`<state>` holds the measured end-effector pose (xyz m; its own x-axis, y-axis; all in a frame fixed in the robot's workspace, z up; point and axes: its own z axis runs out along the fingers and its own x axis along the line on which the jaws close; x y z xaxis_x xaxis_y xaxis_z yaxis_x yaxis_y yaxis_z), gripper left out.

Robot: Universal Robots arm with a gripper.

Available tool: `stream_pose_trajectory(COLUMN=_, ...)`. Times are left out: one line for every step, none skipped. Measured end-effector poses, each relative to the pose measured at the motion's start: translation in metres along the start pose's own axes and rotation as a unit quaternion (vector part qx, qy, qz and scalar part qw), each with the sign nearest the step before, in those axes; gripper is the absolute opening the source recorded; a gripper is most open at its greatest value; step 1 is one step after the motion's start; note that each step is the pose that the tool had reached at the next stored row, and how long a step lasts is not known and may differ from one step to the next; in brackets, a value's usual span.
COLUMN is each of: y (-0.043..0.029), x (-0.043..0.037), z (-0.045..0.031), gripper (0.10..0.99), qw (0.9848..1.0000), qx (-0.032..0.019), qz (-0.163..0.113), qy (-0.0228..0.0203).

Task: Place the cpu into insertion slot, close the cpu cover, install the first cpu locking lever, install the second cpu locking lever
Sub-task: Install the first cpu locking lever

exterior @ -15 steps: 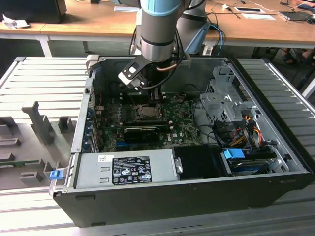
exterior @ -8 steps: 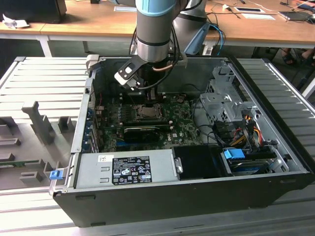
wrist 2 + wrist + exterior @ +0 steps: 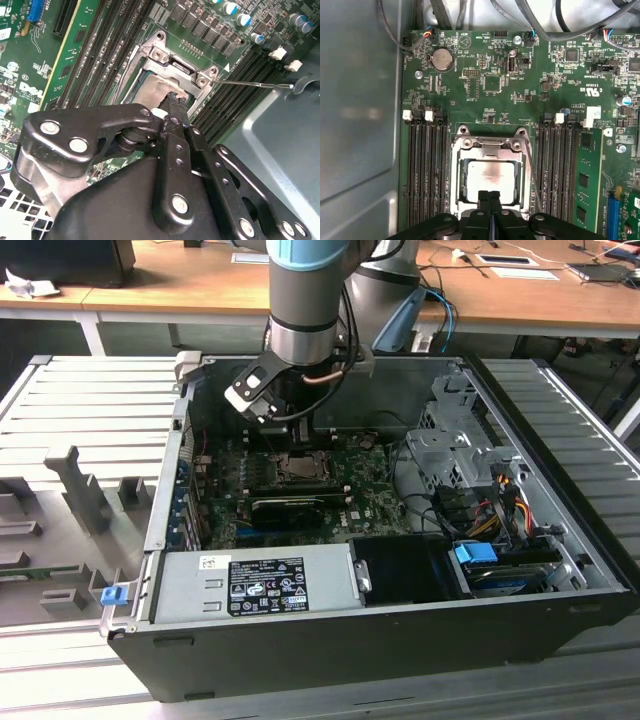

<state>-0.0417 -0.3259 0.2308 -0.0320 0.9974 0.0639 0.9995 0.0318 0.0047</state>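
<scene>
The black gripper hangs with its tip over the edge of the cpu, whose dull metal face shows through the cpu cover, a silver frame. A thin lever rod juts sideways from the frame's corner. Black memory slots flank it on the green motherboard.

The cpu is a flat square chip with a dull grey metal face and a darker smudge at its centre. It lies flat, seated in the insertion slot, a square socket edged by a silver metal frame. In the exterior view the socket sits just left of centre in the upper middle of the frame.

The cpu cover, a thin silver plate with a square cut-out, lies down over the chip's edges.

A locking lever, a thin bright wire rod, runs beside the frame. Whether it is latched cannot be determined.
</scene>
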Motion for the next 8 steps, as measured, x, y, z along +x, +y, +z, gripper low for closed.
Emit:
stream_pose_trajectory(y=0.0, x=0.0001, z=-0.0012, gripper=0.106, qw=1.0, qx=0.0, qz=0.0, qy=0.0)
stream_pose_trajectory(y=0.0, x=0.0002, z=-0.003, gripper=0.106, qw=1.0, qx=0.0, qz=0.0, qy=0.0)
stream_pose_trajectory(y=0.0, x=0.0004, z=-0.0052, gripper=0.106, qw=1.0, qx=0.0, qz=0.0, qy=0.0)
stream_pose_trajectory(y=0.0, x=0.0004, z=-0.0067, gripper=0.106, qw=1.0, qx=0.0, qz=0.0, qy=0.0)
stream_pose_trajectory(y=0.0, x=0.0006, z=-0.0096, gripper=0.106, qw=1.0, qx=0.0, qz=0.0, qy=0.0)
stream_pose_trajectory(y=0.0, x=0.0007, z=-0.0111, gripper=0.106, qw=1.0, qx=0.0, qz=0.0, qy=0.0)
stream_pose_trajectory(y=0.0001, x=0.0008, z=-0.0123, gripper=0.106, qw=1.0, qx=0.0, qz=0.0, qy=0.0)
stream_pose_trajectory(y=0.0, x=0.0011, z=-0.0169, gripper=0.106, qw=1.0, qx=0.0, qz=0.0, qy=0.0)
